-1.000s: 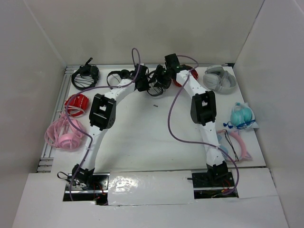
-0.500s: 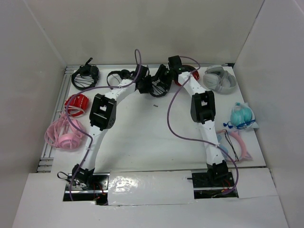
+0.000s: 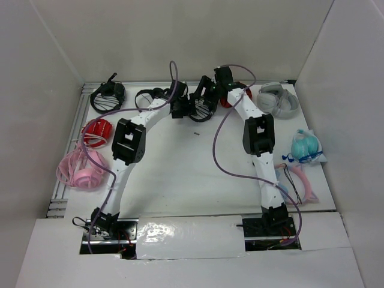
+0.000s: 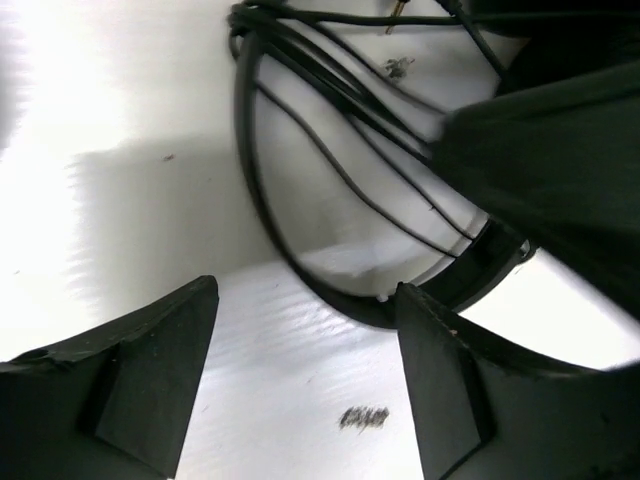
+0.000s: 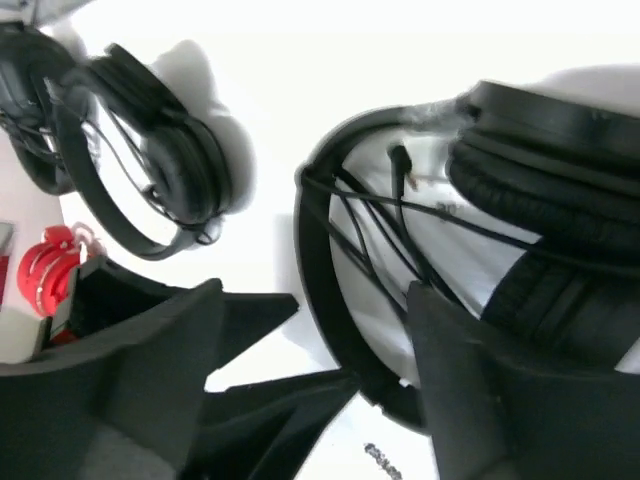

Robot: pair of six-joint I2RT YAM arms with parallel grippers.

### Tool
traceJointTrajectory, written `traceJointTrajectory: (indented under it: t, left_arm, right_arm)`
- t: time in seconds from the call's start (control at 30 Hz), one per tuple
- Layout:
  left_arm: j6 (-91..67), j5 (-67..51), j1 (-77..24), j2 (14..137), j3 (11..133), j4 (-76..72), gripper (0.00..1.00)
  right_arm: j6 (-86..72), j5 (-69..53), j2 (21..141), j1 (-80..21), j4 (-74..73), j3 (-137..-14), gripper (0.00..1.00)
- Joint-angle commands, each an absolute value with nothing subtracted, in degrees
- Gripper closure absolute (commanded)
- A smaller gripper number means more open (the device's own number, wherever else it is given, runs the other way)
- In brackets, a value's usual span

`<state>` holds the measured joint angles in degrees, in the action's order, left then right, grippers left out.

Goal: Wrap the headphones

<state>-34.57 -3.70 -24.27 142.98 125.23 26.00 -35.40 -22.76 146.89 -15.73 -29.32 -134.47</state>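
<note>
Toward the far edge of the white desk [image 3: 180, 168], the black on-ear headphones with a thin headband and round padded cups [image 3: 201, 107] lie between the two arms. Their long thin black cable [image 4: 340, 165] crosses the headband loop in several loose strands.

The left end effector [image 4: 307, 290] sits low over the desk with its two dark fingers [image 4: 150, 385] spread apart and nothing between them. The bottom of the headband curve lies just beyond them, close to one fingertip.

The right end effector [image 5: 314, 292] is also spread wide. In its wrist view the headband arc runs through the gap between the fingers, but neither finger presses on it. One padded ear cup [image 5: 560, 180] fills the upper right of that view.

A second black headset [image 5: 160, 150] lies just beside the headphones on their left. Further left are a black headset with a stalk [image 3: 108, 96], red headphones [image 3: 96, 132] and pink headphones [image 3: 81, 170]. On the right side lie grey headphones [image 3: 277, 99], a teal pair in a clear bag [image 3: 306, 147] and a pink eared headband [image 3: 297, 183].
</note>
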Motion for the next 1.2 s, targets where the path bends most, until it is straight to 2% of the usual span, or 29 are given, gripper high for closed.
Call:
traceJointTrajectory:
  t: [0.0,0.03,0.2,0.3,0.4,0.43,0.57,0.67,0.7,0.77,0.87,0.97,1.17]
  left_arm:
    - [-33.22,-3.08,-24.26,136.59,125.69,26.36,0.14]
    - [-32.96,-3.25,-24.26,134.93,125.25,26.28,0.12]
    - [-31.56,-4.75,-24.7,126.84,120.52,26.99,0.07]
    - [-29.89,-2.73,-26.88,115.97,115.08,25.93,0.02]
    - [-29.71,-0.18,-28.91,108.48,108.04,26.45,0.01]
    - [-29.79,1.83,-30.22,102.45,105.49,26.63,0.01]
    - [-33.46,5.09,-33.57,80.58,83.22,25.49,0.01]
    - [-38.65,7.28,-34.27,69.12,69.68,28.02,0.01]
    - [-39.19,7.99,-35.15,61.86,66.65,28.47,0.01]
    - [-42.34,10.35,-35.86,52.62,59.72,31.7,0.01]
    - [-45.96,12.56,-36.04,44.33,56.44,37.68,0.01]
    - [-47.8,13.97,-36.04,41.4,55.99,41.56,0.01]
    - [-51.85,17.75,-39.46,41.74,56.34,46.57,0.01]
  right_arm:
    - [-31.13,-23.29,137.56,-17.84,-27.42,-135.0,0.17]
    - [-30.5,-23.2,135.63,-18.19,-27.86,-135.0,0.01]
    - [-28.04,-18.65,127.28,-19.68,-29.35,-131.93,0.0]
    - [-27.16,-19.41,118.08,-19.43,-28.22,-126.32,0.0]
    - [-27.42,-19.69,108.68,-18.72,-25.32,-115.43,0.0]
    - [-26.99,-19.08,106.11,-18.72,-24.53,-108.96,0.0]
    - [-24.87,-9.7,87.69,-18.81,-19.97,-85.42,0.0]
    - [-24.87,-6.7,77.9,-18.98,-16.8,-73.61,0.0]
    - [-25.31,-4.42,71.17,-19.07,-16.7,-66.26,0.0]
    - [-26.19,2.7,60.54,-19.42,-15.65,-59.54,0.0]
    - [-28.37,10.27,46.91,-19.42,-15.29,-46.89,0.0]
    - [-29.53,15.46,36.0,-19.25,-18.54,-43.69,0.0]
    - [-31.64,22.14,28.92,-19.07,-25.83,-42.71,0.0]
